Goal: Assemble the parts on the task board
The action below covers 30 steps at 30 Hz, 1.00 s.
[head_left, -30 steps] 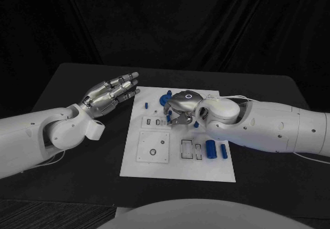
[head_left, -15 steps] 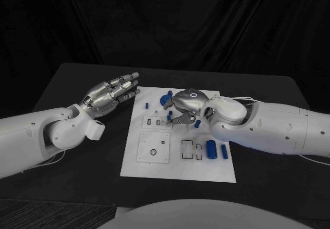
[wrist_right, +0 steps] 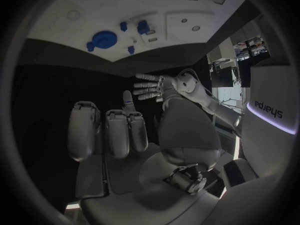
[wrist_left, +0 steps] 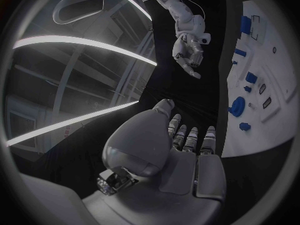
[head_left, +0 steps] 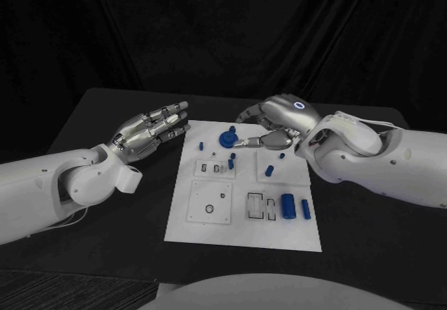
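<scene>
Right hand [head_left: 276, 123] is lifting off the board: half a second ago it was low over the slotted blocks mid-board, now it is hovering above the far edge of the task board [head_left: 242, 229], fingers loosely curled with the tips near the blue disc [head_left: 228, 138]. Cannot see anything pinched between the fingers; the right wrist view shows the fingers [wrist_right: 119, 132] side by side and nothing in them. Whether the tips are touching the disc I cannot tell.

Left hand [head_left: 149, 131] is sitting unchanged beside the board's far left corner, raised off the bench [head_left: 103, 123], palm facing the board, fingers straight and slightly apart, holding nothing. Left wrist view agrees: fingers [wrist_left: 187, 137] extended, board off to their side.

With the right hand out of the way, more of the board is showing:
- small blue peg [head_left: 231, 164] standing by the slotted blocks, mid-board
- short blue piece [head_left: 269, 171] lying to its right
- small blue piece [head_left: 281, 155] nearer the far right edge
- blue cylinder [head_left: 288, 205] and thinner blue pin [head_left: 305, 207] lying side by side near the right edge, same spot as before
- small blue piece [head_left: 200, 146] near the far left edge, unmoved
</scene>
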Motion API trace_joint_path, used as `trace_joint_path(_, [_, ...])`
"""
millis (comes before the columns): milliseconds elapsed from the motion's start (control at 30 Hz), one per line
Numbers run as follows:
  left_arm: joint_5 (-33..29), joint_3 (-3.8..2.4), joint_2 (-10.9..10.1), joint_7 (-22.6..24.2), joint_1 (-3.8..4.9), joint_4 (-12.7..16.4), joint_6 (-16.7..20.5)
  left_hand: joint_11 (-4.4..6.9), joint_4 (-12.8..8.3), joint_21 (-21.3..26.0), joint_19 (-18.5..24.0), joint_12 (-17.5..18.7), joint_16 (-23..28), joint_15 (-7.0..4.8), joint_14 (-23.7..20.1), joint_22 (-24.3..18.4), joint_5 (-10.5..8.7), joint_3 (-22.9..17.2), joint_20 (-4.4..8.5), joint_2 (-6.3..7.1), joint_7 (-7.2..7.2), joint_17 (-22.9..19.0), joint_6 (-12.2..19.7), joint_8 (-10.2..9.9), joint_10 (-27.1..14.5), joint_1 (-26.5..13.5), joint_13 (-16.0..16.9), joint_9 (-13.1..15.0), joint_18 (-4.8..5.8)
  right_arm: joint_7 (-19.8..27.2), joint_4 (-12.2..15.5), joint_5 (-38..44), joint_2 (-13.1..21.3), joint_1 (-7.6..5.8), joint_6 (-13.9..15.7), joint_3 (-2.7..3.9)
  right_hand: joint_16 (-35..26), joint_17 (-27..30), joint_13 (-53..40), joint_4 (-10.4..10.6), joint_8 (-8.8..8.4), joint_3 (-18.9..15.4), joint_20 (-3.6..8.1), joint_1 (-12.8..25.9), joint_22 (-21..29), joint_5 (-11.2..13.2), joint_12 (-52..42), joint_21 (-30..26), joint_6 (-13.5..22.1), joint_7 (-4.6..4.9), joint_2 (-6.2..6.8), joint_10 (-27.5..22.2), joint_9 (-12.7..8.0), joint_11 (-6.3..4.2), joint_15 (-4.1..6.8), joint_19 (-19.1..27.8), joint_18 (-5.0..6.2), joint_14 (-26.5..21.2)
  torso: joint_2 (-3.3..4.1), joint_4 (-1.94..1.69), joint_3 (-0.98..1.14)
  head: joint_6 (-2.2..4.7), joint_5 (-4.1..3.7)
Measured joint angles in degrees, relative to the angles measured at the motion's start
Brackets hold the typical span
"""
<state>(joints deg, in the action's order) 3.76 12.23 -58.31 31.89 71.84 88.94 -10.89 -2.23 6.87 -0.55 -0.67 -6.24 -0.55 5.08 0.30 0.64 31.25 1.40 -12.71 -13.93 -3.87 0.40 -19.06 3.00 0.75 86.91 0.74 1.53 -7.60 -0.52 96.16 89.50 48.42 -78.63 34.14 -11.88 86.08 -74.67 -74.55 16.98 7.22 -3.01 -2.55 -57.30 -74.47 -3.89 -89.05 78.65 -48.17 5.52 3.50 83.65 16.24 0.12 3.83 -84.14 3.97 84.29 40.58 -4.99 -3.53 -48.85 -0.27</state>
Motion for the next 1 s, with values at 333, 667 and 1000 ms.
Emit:
trace_joint_path(333, [3.38,-0.02,-1.12,1.65,0.14,1.44,4.19,-6.99,0.58,-3.63,-6.2,-17.64,-9.64,3.23,6.85,1.38,-13.25,-2.79,-2.62,3.6,1.42,1.77,-2.71,1.33,5.11,0.69,2.44,0.26,0.0,6.07,0.76,-15.67,6.08,-2.33,6.23,-0.04,0.01,0.0,0.0,-0.16,1.49,-4.2,-0.04,6.41,0.0,-0.11,0.0,0.01,-3.25,0.85,-6.47,0.68,-0.31,0.72,-1.08,0.0,-0.01,-0.15,-0.13,0.05,0.02,1.29,0.01])
trace_joint_path(667, [26.82,0.03,-2.27,4.75,4.14,2.79,17.03,-5.05,8.55,-36.44,-49.9,-51.47,-51.0,-0.63,45.53,17.96,-26.46,4.28,1.26,9.88,-0.26,22.31,-17.42,4.04,31.66,-3.39,21.78,1.49,0.02,10.89,0.09,-21.04,6.73,-2.7,10.66,-0.06,0.12,0.0,0.0,-0.78,2.15,-6.41,-1.03,3.21,0.0,-4.99,0.0,0.39,-5.7,0.84,-9.63,0.68,-0.68,0.73,-1.09,0.41,-0.01,-0.16,-0.55,0.25,-0.02,2.4,-0.36])
trace_joint_path(1000, [54.75,-0.07,1.95,-9.57,11.32,3.03,22.05,-0.99,9.94,-85.18,-81.36,-82.96,-88.86,-4.85,83.26,73.84,-27.75,9.49,6.99,9.5,-3.93,74.38,-30.89,7.8,83.72,-15.54,74.12,4.63,4.14,10.84,-0.28,-21.7,7.06,-3.08,11.07,-0.05,0.12,0.0,0.0,-0.7,2.15,-7.75,-1.04,0.06,0.0,-9.21,0.0,0.4,-5.71,0.85,-10.21,0.18,-1.04,1.82,-1.56,0.41,-0.02,0.28,-0.99,0.72,0.79,2.71,0.37])
